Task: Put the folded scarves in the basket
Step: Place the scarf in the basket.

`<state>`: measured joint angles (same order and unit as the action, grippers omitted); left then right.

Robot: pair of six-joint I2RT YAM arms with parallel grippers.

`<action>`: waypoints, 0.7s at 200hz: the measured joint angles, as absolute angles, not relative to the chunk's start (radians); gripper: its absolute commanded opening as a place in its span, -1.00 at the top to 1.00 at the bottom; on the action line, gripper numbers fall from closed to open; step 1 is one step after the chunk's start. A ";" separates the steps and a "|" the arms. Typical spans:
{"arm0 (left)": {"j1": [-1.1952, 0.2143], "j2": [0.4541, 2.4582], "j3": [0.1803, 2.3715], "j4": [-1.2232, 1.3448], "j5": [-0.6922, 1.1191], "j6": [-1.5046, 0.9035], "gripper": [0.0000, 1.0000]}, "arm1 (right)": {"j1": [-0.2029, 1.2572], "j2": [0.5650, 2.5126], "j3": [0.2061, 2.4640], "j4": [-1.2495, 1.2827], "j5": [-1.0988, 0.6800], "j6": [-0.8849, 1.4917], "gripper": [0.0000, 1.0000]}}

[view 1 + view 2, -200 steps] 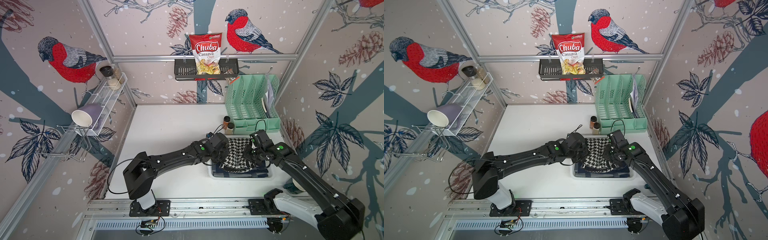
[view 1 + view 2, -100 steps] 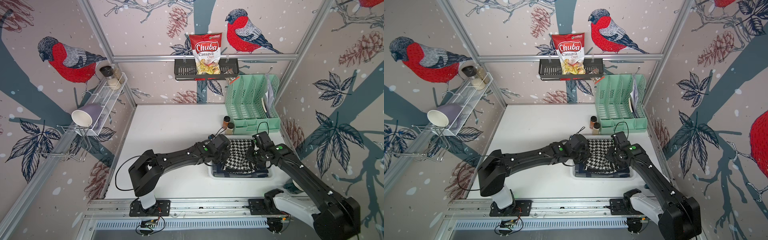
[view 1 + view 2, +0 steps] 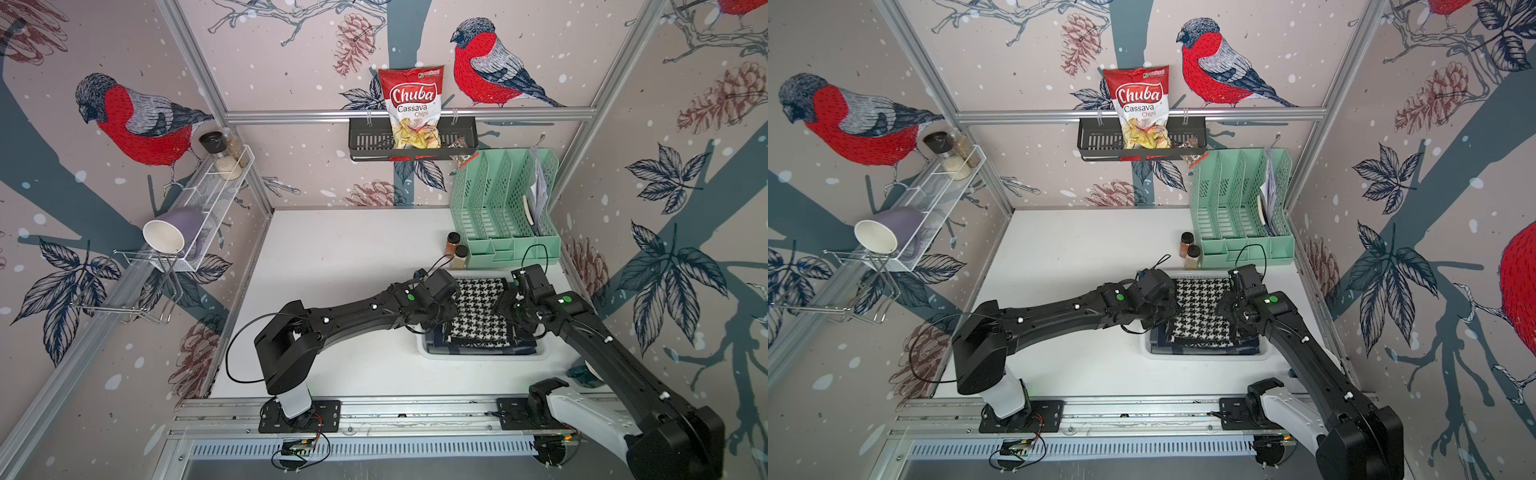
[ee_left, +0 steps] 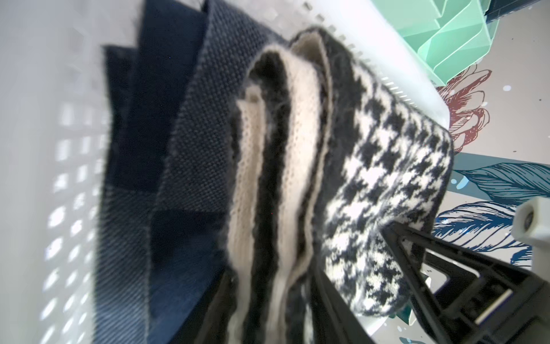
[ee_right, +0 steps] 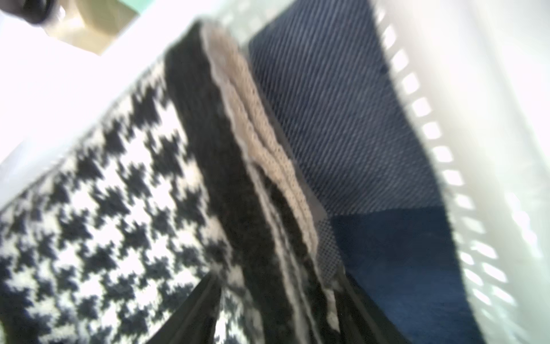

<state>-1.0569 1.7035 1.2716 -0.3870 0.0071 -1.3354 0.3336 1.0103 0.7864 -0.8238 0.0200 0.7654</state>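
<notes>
The folded black-and-white houndstooth scarf [image 3: 478,307] [image 3: 1202,309] lies flat in the white basket [image 3: 478,358] [image 3: 1204,356], on top of a dark blue cloth [image 3: 486,348]. My left gripper [image 3: 451,309] [image 4: 272,277] is at the scarf's left edge. Its jaws stand apart on either side of the folded layers [image 4: 387,178]. My right gripper [image 3: 505,309] [image 5: 275,283] is at the scarf's right edge [image 5: 104,208], jaws also spread, one finger over the top and one below. The blue cloth [image 4: 193,149] [image 5: 342,119] covers the basket's perforated bottom.
A mint-green file organiser [image 3: 503,208] stands just behind the basket, with two spice jars [image 3: 455,245] at its left corner. A black wall shelf [image 3: 365,143] holds a chips bag. A white wire shelf [image 3: 216,187] with a mug [image 3: 164,235] hangs on the left wall.
Both grippers, shut on the scarf's edges before, now have their jaws apart. The scarf has settled lower into the basket; both arms have shifted slightly.
</notes>
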 measured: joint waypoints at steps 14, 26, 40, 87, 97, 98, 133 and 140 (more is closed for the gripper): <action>-1.057 1.684 1.266 -0.404 -0.004 -1.330 0.08 | 0.333 1.004 0.785 -0.825 0.033 0.767 -0.27; -1.057 1.668 1.253 -0.408 -0.007 -1.326 0.14 | 0.333 0.997 0.778 -0.824 0.044 0.776 -0.25; -1.057 1.663 1.243 -0.408 -0.006 -1.312 0.18 | 0.329 0.995 0.763 -0.823 0.051 0.784 -0.21; -1.057 1.722 1.235 -0.402 0.025 -1.283 0.29 | 0.313 0.995 0.735 -0.811 0.061 0.788 -0.16; -1.057 1.729 1.235 -0.402 0.025 -1.282 0.30 | 0.310 0.996 0.727 -0.802 0.062 0.788 -0.18; -1.057 1.730 1.235 -0.402 0.025 -1.282 0.30 | 0.310 0.996 0.726 -0.801 0.062 0.788 -0.19; -1.057 1.738 1.238 -0.406 0.015 -1.275 0.30 | 0.305 1.013 0.710 -0.775 0.053 0.786 -0.26; -1.057 1.739 1.238 -0.407 0.013 -1.275 0.28 | 0.304 1.014 0.710 -0.772 0.053 0.784 -0.26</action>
